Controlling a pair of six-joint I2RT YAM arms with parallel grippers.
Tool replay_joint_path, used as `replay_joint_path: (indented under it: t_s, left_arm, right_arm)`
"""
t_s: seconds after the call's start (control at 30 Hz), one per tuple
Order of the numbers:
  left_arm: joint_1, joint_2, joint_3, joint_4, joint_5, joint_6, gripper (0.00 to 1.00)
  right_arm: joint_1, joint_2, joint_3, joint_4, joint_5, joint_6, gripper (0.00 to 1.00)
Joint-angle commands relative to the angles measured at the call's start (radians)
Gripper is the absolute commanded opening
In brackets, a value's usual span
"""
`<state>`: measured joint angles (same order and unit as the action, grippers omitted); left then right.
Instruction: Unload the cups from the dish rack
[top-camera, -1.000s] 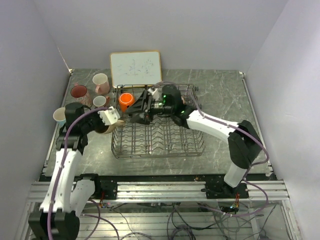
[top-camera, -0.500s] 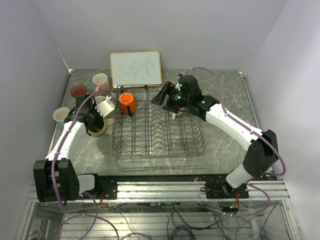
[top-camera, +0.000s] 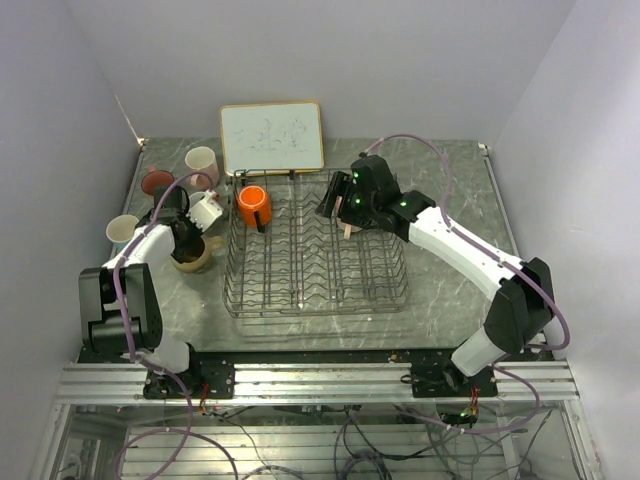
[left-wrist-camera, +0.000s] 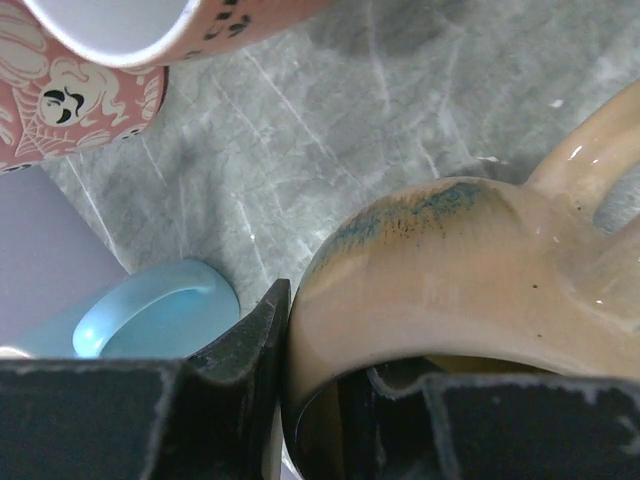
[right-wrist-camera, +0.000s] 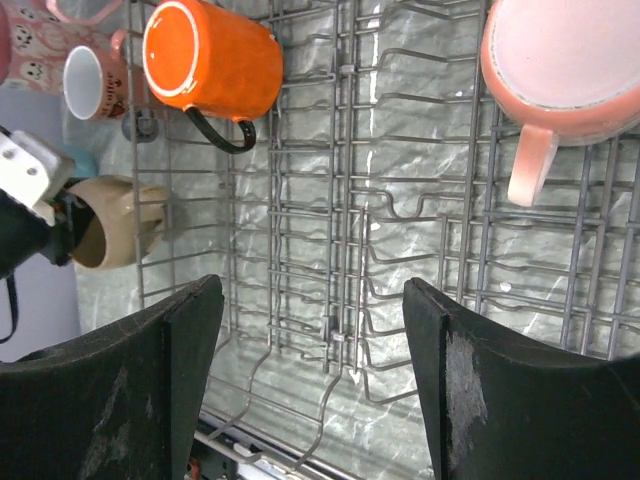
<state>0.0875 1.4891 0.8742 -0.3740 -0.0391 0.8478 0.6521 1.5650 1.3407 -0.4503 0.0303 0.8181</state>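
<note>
My left gripper (top-camera: 188, 238) (left-wrist-camera: 322, 338) is shut on the wall of the tan mug (top-camera: 195, 256) (left-wrist-camera: 450, 270), one finger outside the rim and one inside. The mug sits on the table just left of the dish rack (top-camera: 312, 282) (right-wrist-camera: 400, 200). My right gripper (top-camera: 338, 203) (right-wrist-camera: 315, 370) hangs open and empty over the rack's far middle. An orange mug (top-camera: 252, 205) (right-wrist-camera: 210, 60) lies in the rack's far left corner. A salmon mug (right-wrist-camera: 565, 55) stands upside down in the rack, hidden under my right arm in the top view.
A light blue mug (top-camera: 122, 230) (left-wrist-camera: 150, 320), a dark pink mug (top-camera: 158, 183) and a pale pink mug (top-camera: 202, 165) (left-wrist-camera: 80, 100) stand on the table at the far left. A small mug (right-wrist-camera: 90, 80) sits beside them. A wood-framed whiteboard (top-camera: 272, 137) leans behind the rack.
My left arm has carried the tan mug down, to the table beside the rack. My right arm has drawn back from the orange mug towards the rack's far middle.
</note>
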Motion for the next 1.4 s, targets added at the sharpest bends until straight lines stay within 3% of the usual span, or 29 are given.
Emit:
replay_joint_path:
  t_s: [0.0, 0.1, 0.23, 0.37, 0.47, 0.7, 0.87, 1.23, 1.37]
  left_arm:
    - [0.046, 0.031, 0.07, 0.107, 0.01, -0.032, 0.07]
    - [0.068, 0.051, 0.085, 0.119, 0.036, -0.047, 0.16]
    - [0.068, 0.041, 0.112, 0.082, 0.113, -0.05, 0.47]
    - [0.07, 0.014, 0.158, 0.018, 0.161, -0.071, 0.7]
    - [0.076, -0.024, 0.18, -0.025, 0.172, -0.07, 0.82]
    - [0.098, -0.124, 0.284, -0.181, 0.179, -0.079, 0.97]
    - [0.11, -0.15, 0.403, -0.346, 0.246, -0.123, 1.0]
    - [0.111, -0.239, 0.465, -0.446, 0.391, -0.174, 1.0]
    - [0.11, -0.257, 0.458, -0.444, 0.39, -0.17, 1.0]
  right_arm:
    - [0.03, 0.057, 0.055, -0.034, 0.072, -0.053, 0.72]
    - [0.053, 0.09, 0.073, -0.02, 0.084, -0.061, 0.72]
    - [0.1, 0.19, 0.163, -0.042, 0.125, -0.088, 0.72]
    - [0.173, 0.342, 0.323, -0.075, 0.198, -0.134, 0.73]
    - [0.218, 0.464, 0.468, -0.11, 0.252, -0.175, 0.73]
    - [0.286, 0.721, 0.748, -0.127, 0.364, -0.297, 0.7]
    - [0.291, 0.859, 0.901, -0.132, 0.427, -0.368, 0.65]
    - [0.29, 0.972, 0.951, -0.05, 0.468, -0.456, 0.52]
    - [0.291, 0.98, 0.953, -0.021, 0.459, -0.467, 0.41]
